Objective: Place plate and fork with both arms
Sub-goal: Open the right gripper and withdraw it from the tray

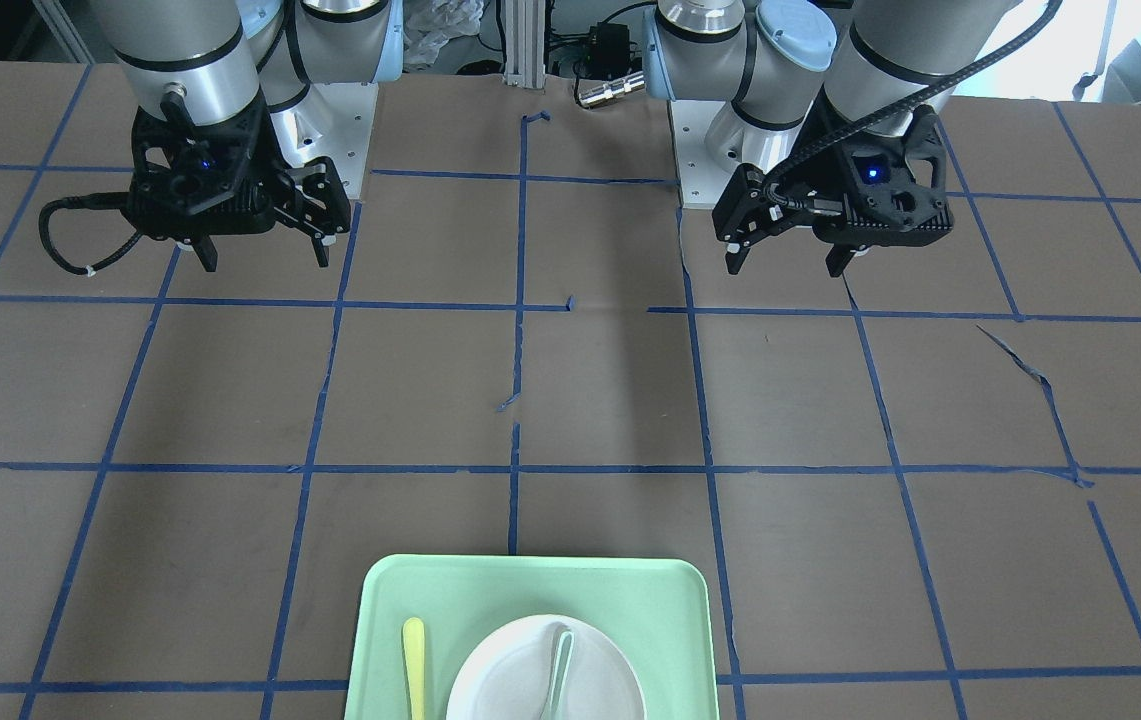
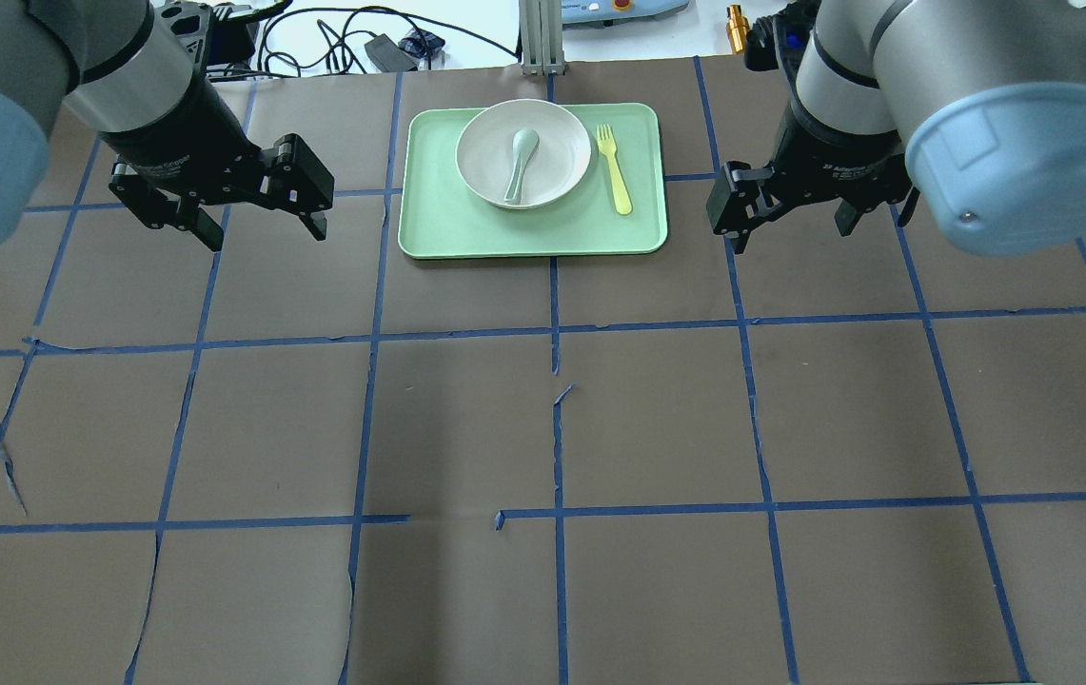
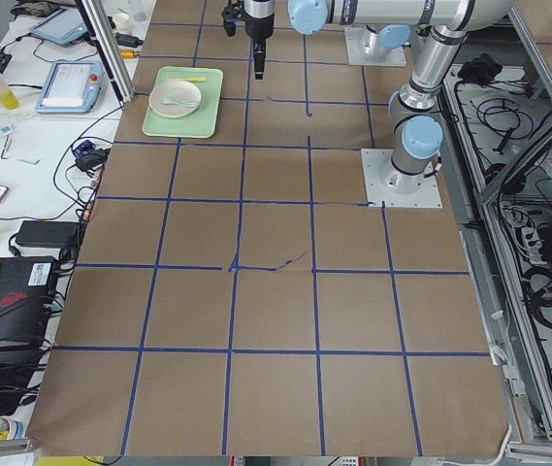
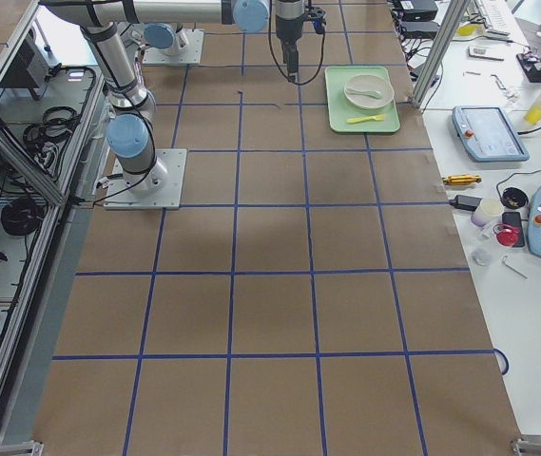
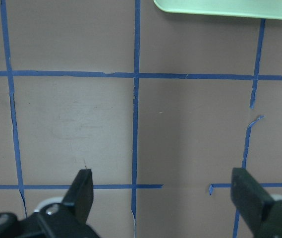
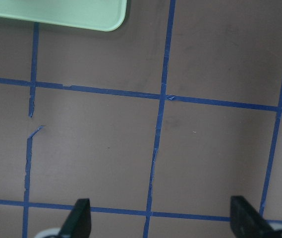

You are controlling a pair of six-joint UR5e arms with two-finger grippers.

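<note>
The off-white plate [image 2: 557, 152] sits on the mint-green tray [image 2: 533, 233] at the table's far edge, also in the front-facing view [image 1: 510, 680]. The pale yellow fork [image 2: 614, 169] lies flat on the tray to the plate's right, tines pointing away from the robot; it also shows in the front-facing view [image 1: 414, 660]. My left gripper [image 2: 266, 236] hangs open and empty above the table, left of the tray. My right gripper [image 2: 790, 236] hangs open and empty, right of the tray. Each wrist view shows spread fingers [image 5: 81, 191] [image 6: 245, 218] over bare table and only a tray corner.
A grey-green spoon [image 2: 521, 162] lies in the plate. Blue tape lines [image 2: 557, 333] grid the brown table. Cables and a metal post [image 2: 543, 38] stand behind the tray. Tablets and small items lie on a side bench [image 4: 498, 133].
</note>
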